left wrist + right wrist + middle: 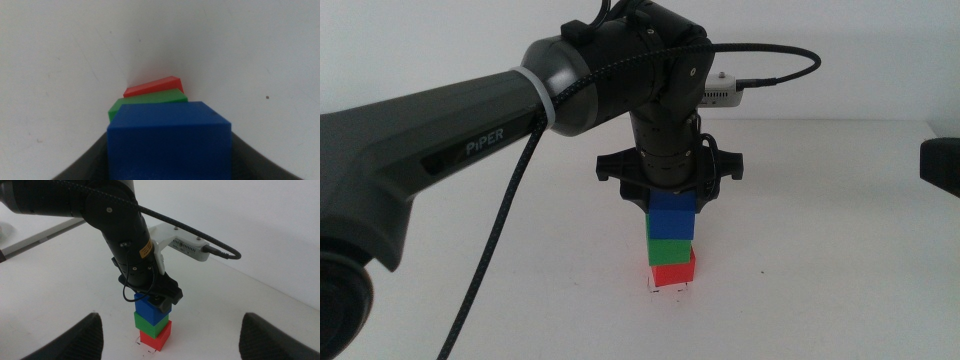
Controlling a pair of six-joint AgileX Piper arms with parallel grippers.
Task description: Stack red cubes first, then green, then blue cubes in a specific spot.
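Filling the bottom of the left wrist picture, the small matte dark blue cube (169, 140) sits atop the matte green cube (146, 102), itself on the bright red cube (152, 87); that red one rests over the faint patch of black pen marks (669, 291) on the white tabletop (820, 240). Left gripper (670, 192) points straight down over the stack, its dark jaws clamped on the blue cube. I'd say it should let go gently and lift straight up, since the tiers look slightly twisted against each other. Right gripper (170, 347) waits off to the side, jaws wide apart, watching the tower.
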